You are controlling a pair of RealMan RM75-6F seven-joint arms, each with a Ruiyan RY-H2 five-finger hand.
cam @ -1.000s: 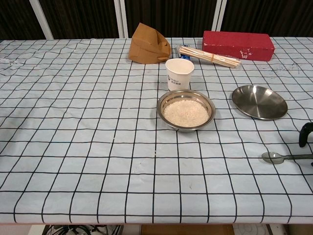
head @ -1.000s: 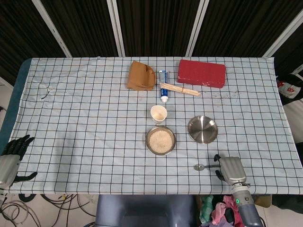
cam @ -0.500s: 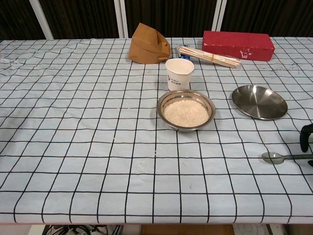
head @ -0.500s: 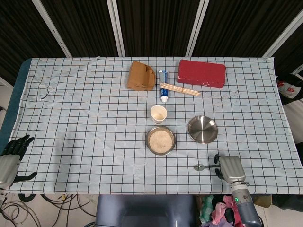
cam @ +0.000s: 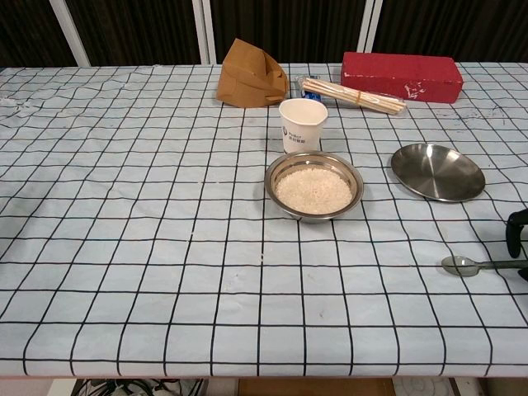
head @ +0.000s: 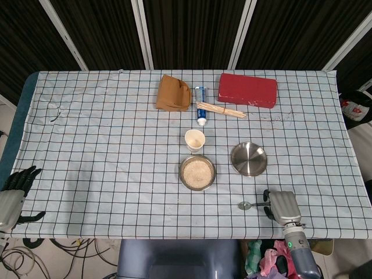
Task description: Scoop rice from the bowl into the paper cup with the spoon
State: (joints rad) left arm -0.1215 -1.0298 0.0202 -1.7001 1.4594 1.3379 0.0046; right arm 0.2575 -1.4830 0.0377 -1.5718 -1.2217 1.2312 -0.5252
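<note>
A steel bowl (head: pixel 197 172) (cam: pixel 313 186) of white rice sits mid-table, with a white paper cup (head: pixel 195 140) (cam: pixel 302 124) upright just behind it. The metal spoon (head: pixel 245 205) (cam: pixel 459 264) lies flat on the cloth at the front right, bowl end pointing left. My right hand (head: pixel 282 207) (cam: pixel 516 233) hovers over the far end of the handle, thumb and fingers on either side and apart from it. The handle's end is hidden under the palm. My left hand (head: pixel 14 195) rests off the table's front left corner, fingers spread, holding nothing.
An empty steel plate (head: pixel 249 158) (cam: pixel 436 172) lies right of the bowl. Along the back stand a brown paper bag (head: pixel 172 93), a tube (head: pixel 200 104), a bundle of wooden sticks (head: pixel 221 110) and a red box (head: pixel 247 90). The table's front edge runs just below the spoon.
My right hand's index finger has dropped slightly toward the spoon handle. The spoon, bowl and cup have not moved.
</note>
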